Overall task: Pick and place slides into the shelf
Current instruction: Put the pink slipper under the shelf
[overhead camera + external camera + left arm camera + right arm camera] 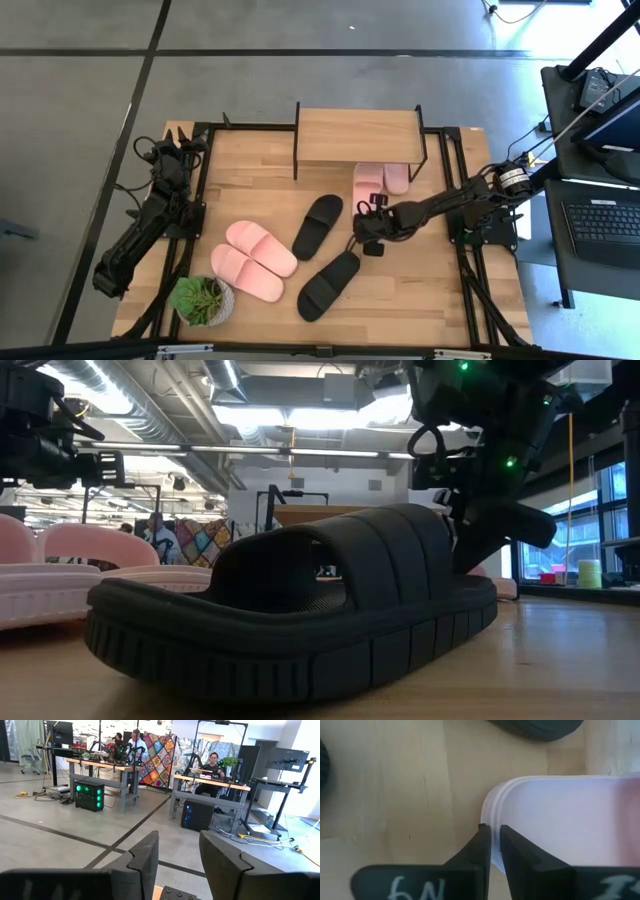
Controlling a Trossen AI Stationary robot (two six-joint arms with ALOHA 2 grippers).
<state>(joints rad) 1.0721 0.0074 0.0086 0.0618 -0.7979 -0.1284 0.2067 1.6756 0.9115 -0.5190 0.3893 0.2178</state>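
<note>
While the left gripper [177,857] idles half-open off-table, we see the right gripper [492,837] pinching a light pink foam slide's rim [560,815].

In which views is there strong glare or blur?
Low view: ceiling lights glare above the black slide, whose near sole blurs. High view: sunlit floor patch washes out the top right corner. Right wrist view: pink slide looks pale and soft beside the right pincer.

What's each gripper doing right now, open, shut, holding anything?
Left gripper: open, empty, parked at the table's left edge.
Right gripper: shut on the rim of a pink slide in front of the shelf.
</note>
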